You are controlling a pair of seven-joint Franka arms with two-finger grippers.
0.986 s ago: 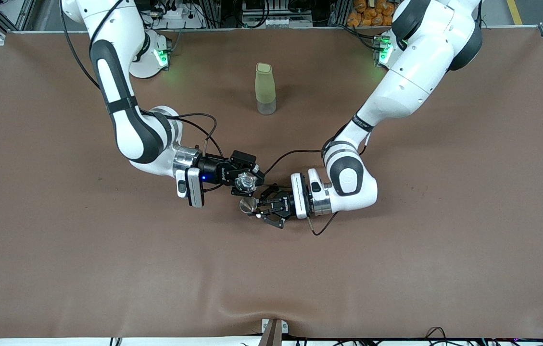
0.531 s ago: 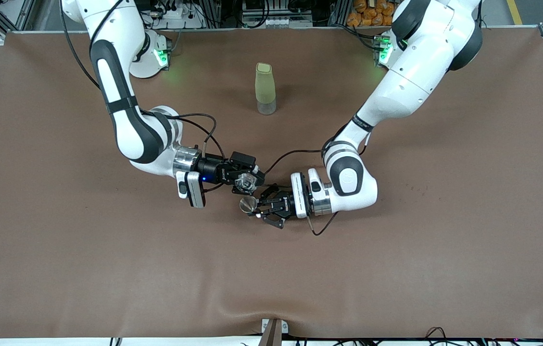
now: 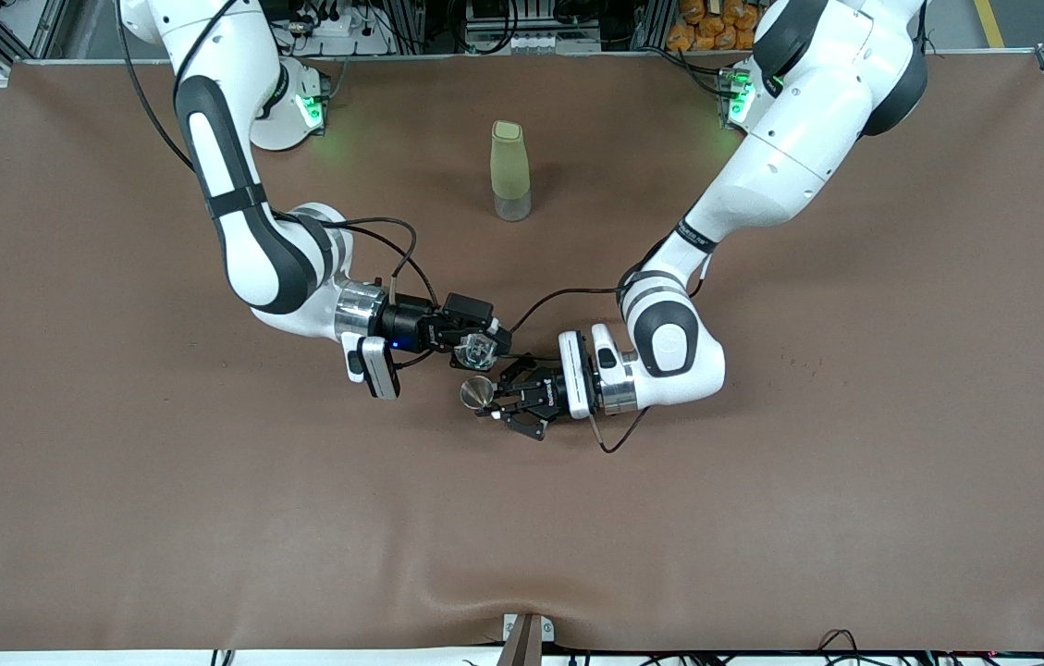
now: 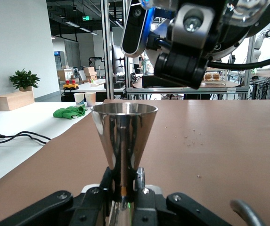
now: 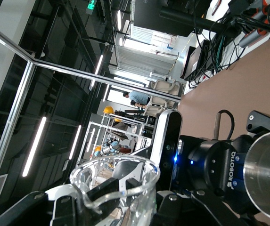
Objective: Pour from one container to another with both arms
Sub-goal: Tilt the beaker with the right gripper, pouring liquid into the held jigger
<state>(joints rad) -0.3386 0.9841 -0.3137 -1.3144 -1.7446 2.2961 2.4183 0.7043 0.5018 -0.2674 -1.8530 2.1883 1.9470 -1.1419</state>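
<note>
My right gripper (image 3: 473, 351) is shut on a clear glass beaker (image 3: 477, 351), held in the air and tipped over the steel cup. The beaker's rim and spout (image 5: 113, 181) fill the right wrist view between the right gripper's (image 5: 120, 200) fingers. My left gripper (image 3: 490, 398) is shut on a steel cone-shaped measuring cup (image 3: 475, 393), upright just above the middle of the table. In the left wrist view the steel cup (image 4: 124, 136) stands clamped at its narrow waist in the left gripper (image 4: 124, 187), its mouth under the right gripper's body (image 4: 191, 42). The steel cup's open mouth (image 5: 266, 176) also shows in the right wrist view.
A tall pale green bottle (image 3: 510, 171) stands upright on the brown table cover (image 3: 762, 518), nearer the robots' bases than both grippers. A few small crumbs (image 4: 191, 139) lie on the cover well away from the cup. Black cables hang from both wrists.
The right wrist has turned a little, tipping the glass beaker further toward the steel cup. The left arm and the steel cup have held still.
</note>
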